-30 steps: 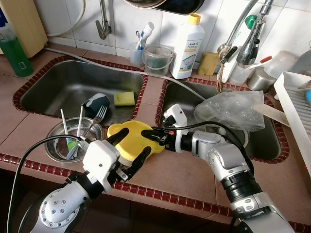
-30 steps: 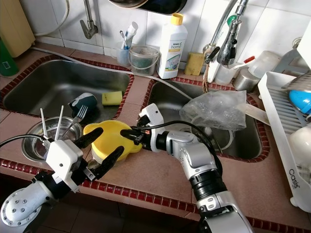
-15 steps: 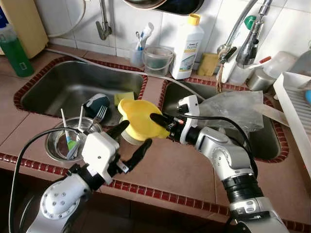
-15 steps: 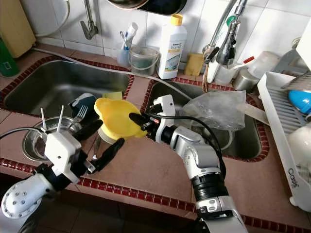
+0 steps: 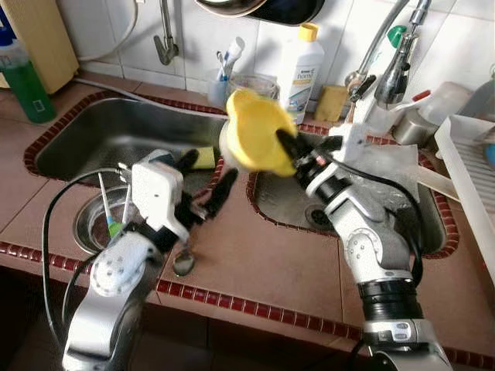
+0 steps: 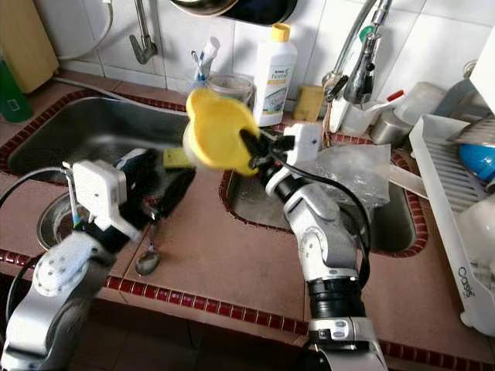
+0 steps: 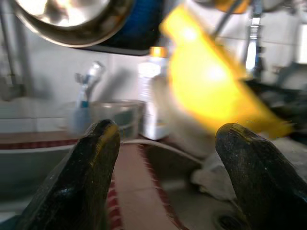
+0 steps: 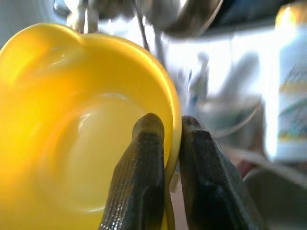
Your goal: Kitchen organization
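Above the sink divider now, yellow jug (image 5: 254,141) in right tool (image 5: 285,144), raised.

The white dish rack (image 6: 455,232) reads "Oasis" on its rim.

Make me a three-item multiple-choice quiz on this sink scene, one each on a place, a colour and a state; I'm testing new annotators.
1. Where is the spoon?
A. on the counter
B. in the dish rack
C. in the right sink

2. What colour is the detergent bottle cap?
A. red
B. yellow
C. blue

3. What is the right gripper doing?
A. hanging open
B. resting on the tap
C. pinching the yellow bowl by its rim

Answers: 1 A, it lies on the tiles by the left gripper. 2 B, the cap matches the bowl. 3 C, both fingers clamp the rim.
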Available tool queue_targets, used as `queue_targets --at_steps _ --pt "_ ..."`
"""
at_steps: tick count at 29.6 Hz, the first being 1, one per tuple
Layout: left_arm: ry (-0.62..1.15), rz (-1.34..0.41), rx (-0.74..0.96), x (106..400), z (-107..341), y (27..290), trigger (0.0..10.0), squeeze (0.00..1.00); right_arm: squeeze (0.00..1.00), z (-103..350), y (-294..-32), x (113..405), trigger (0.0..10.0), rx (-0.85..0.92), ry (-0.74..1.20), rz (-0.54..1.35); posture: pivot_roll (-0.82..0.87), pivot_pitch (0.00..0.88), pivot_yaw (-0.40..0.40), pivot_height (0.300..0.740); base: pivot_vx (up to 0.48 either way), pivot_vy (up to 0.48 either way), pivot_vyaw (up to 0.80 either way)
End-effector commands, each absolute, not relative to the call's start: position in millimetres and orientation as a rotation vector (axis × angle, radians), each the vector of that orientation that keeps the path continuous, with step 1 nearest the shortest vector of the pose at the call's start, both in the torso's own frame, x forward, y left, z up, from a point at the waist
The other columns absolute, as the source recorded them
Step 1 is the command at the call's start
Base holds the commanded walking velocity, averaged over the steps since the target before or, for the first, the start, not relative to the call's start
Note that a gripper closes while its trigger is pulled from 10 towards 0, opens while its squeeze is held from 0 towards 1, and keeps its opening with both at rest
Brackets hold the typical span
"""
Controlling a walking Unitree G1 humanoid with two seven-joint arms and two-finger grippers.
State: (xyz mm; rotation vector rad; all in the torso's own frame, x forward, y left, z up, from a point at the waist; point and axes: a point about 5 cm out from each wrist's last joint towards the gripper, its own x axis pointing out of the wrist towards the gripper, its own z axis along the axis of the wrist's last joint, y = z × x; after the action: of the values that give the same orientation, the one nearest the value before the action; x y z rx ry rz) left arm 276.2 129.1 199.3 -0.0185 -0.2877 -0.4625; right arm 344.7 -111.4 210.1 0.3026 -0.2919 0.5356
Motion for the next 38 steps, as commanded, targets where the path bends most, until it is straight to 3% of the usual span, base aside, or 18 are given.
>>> queue_targets --at_steps 1,2,12,21,27,38 --pt "-0.272 -0.404 -0.004 284 196 132 10.0 0.0 0.0 219 -116 340 7.5 0.276 -0.378 0.485 -0.04 0.045 -0.033 0.74 0.0 0.0 0.0" --pt "-0.266 -0.389 -0.007 287 196 132 10.0 0.0 0.0 221 -117 339 10.0 0.26 -0.405 0.461 -0.05 0.043 -0.03 0.74 0.0 0.0 0.0" --pt "-0.208 -0.299 0.025 309 181 131 10.0 0.0 0.0 221 -115 324 10.0 0.18 -0.524 0.26 -0.07 0.01 -0.011 0.74 0.0 0.0 0.0" --pt "-0.252 -0.243 -0.008 319 186 140 10.0 0.0 0.0 210 -121 312 10.0 0.002 -0.563 0.26 -0.08 0.0 -0.009 0.74 0.0 0.0 0.0" --pt "-0.247 -0.22 -0.003 324 185 145 10.0 0.0 0.0 203 -132 311 10.0 -0.008 -0.554 0.197 -0.09 0.0 -0.001 0.74 0.0 0.0 0.0" --pt "-0.214 -0.257 -0.024 323 177 139 10.0 0.0 0.0 200 -128 309 10.0 0.0 -0.562 0.161 -0.09 0.007 0.012 0.74 0.0 0.1 0.0"
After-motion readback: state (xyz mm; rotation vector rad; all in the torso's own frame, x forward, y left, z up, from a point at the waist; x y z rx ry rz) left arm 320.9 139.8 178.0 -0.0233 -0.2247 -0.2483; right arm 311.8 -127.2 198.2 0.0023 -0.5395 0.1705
